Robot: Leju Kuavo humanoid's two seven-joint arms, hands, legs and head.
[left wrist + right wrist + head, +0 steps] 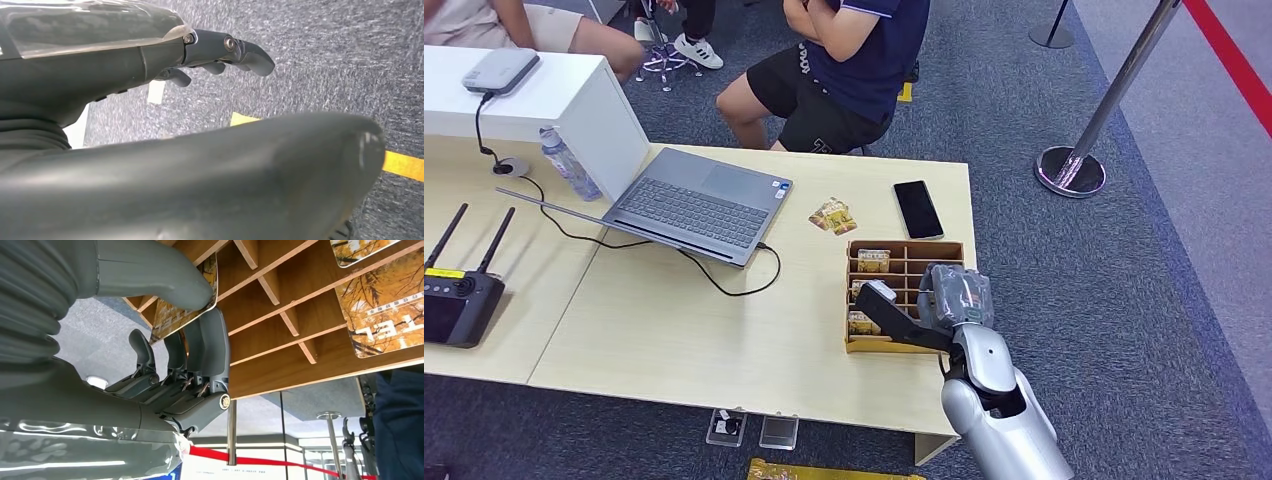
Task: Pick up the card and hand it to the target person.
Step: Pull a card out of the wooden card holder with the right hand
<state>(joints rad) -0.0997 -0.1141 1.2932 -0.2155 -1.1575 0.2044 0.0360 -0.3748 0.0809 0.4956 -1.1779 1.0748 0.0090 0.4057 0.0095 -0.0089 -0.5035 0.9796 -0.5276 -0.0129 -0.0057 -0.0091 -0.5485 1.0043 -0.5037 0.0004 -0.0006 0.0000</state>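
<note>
- Right hand (pixel 911 310): reaches into the wooden card box (pixel 954 250) near the table's (pixel 674 330) right edge, pinching a card (pixel 182 315) between thumb and fingers.
- Left hand (pixel 220 55): hangs over carpet, fingers extended, holding nothing.
- Person (pixel 854 60): seated at the table's far edge.
- Phone (pixel 918 209): lies just beyond the box.
</note>
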